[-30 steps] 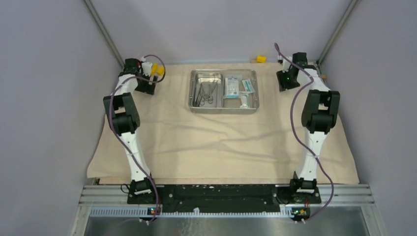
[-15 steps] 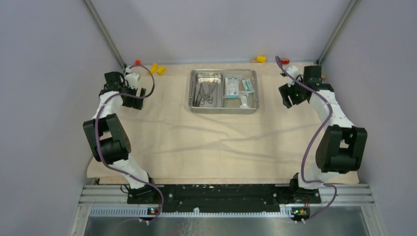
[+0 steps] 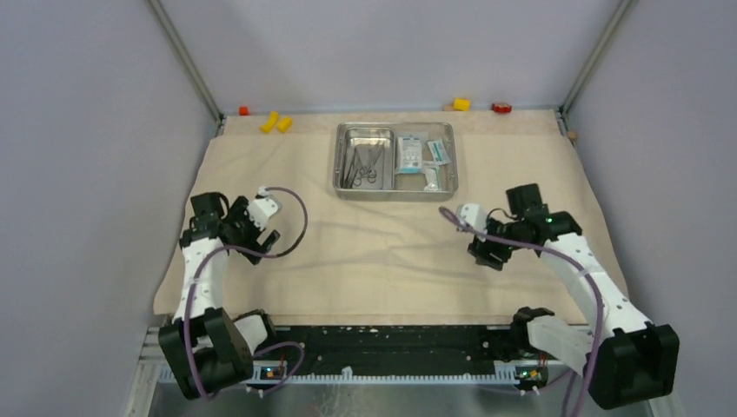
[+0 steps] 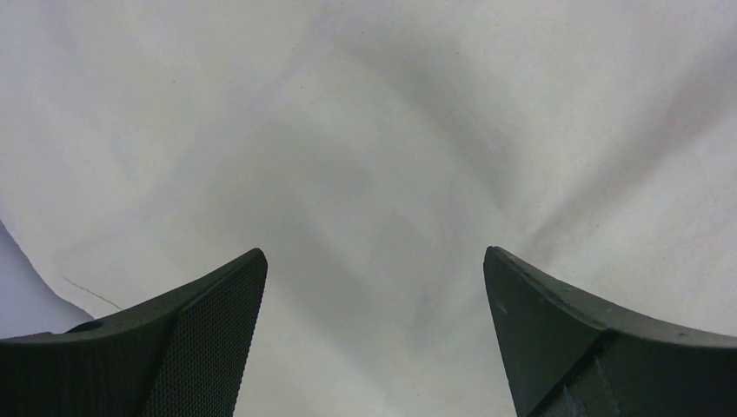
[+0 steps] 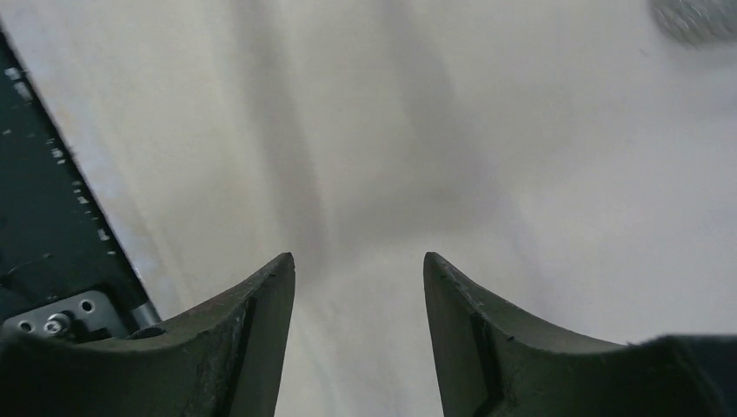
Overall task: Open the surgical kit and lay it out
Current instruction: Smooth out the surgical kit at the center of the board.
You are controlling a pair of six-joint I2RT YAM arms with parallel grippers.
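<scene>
The left gripper [image 4: 374, 261] hangs over the creased pale cloth wrap [image 4: 374, 122], its dark fingers spread wide with nothing between them. The cloth's edge shows beside the left finger.

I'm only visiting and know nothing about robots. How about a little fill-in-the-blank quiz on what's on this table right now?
The steel tray rests on a ____ cloth.
Seen from above, the metal instruments lie in the tray's ____ half.
The left gripper and right gripper are both ____, holding nothing.
Missing words: beige; left; open.
</scene>
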